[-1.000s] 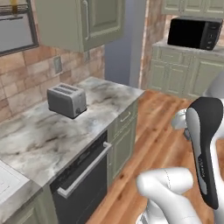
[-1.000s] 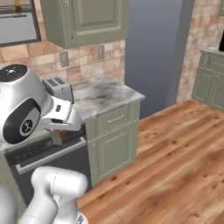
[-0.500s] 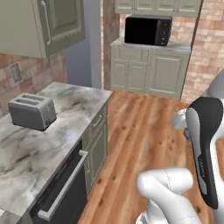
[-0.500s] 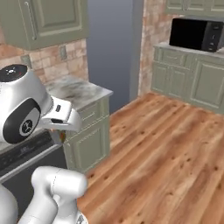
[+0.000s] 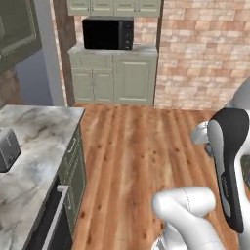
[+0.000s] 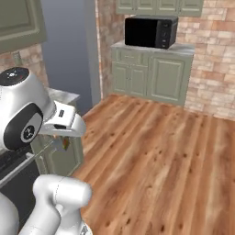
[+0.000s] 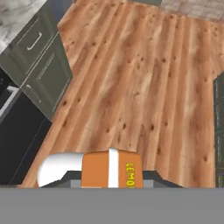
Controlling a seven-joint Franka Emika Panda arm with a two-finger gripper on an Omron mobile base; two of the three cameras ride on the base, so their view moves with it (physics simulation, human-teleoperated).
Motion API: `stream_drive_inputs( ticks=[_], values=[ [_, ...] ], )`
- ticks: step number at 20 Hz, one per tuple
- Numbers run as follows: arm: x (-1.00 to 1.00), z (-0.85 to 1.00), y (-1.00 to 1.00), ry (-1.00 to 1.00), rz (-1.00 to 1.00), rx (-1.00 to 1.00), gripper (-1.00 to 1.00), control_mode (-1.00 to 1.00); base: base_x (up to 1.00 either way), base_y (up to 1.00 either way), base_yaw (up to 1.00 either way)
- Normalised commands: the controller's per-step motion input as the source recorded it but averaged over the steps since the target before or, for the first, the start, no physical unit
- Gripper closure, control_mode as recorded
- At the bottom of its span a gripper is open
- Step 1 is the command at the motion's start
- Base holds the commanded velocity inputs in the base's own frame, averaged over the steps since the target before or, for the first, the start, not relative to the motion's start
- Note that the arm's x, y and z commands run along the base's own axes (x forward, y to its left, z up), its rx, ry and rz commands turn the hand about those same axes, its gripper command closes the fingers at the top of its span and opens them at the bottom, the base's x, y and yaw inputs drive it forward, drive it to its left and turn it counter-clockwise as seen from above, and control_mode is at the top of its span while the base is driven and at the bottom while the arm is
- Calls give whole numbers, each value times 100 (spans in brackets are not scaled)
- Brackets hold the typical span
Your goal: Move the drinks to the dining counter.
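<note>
One of the drinks, a small orange-yellow can (image 7: 111, 168) with yellow lettering, sits between my fingers at the bottom of the hand view. My gripper (image 7: 111, 178) is shut on it, high above the wooden floor. In the right base view the gripper (image 6: 62, 143) hangs under the white hand beside the green cabinets, with a bit of the orange can (image 6: 67, 143) showing. The dining counter is out of view.
A marble worktop (image 5: 44, 141) with a silver toaster (image 5: 7, 146) and a black oven front (image 5: 53, 229) lies to the left. A black microwave (image 5: 107, 33) stands on green cabinets by the brick wall. Wooden floor (image 5: 141, 141) spreads ahead. A dark green cabinet front (image 7: 218, 131) edges the hand view.
The whole picture has swung as the base turned: the toaster worktop slid off to the left and the microwave wall came ahead. The can stays in the shut gripper.
</note>
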Motion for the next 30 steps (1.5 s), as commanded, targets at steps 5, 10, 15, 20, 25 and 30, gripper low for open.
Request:
stream_drive_inputs(
  ticks=[5,10,15,20,25,30],
  values=[
    [0,0,0,0,0,0,100,100,0,3,-45],
    [0,0,0,0,0,0,100,100,0,0,-42],
    [0,0,0,0,0,0,100,100,0,0,-40],
    [0,0,0,0,0,0,100,100,0,0,-38],
    [0,0,0,0,0,0,100,100,1,0,-38],
    [0,0,0,0,0,0,100,100,6,0,-37]
  ],
)
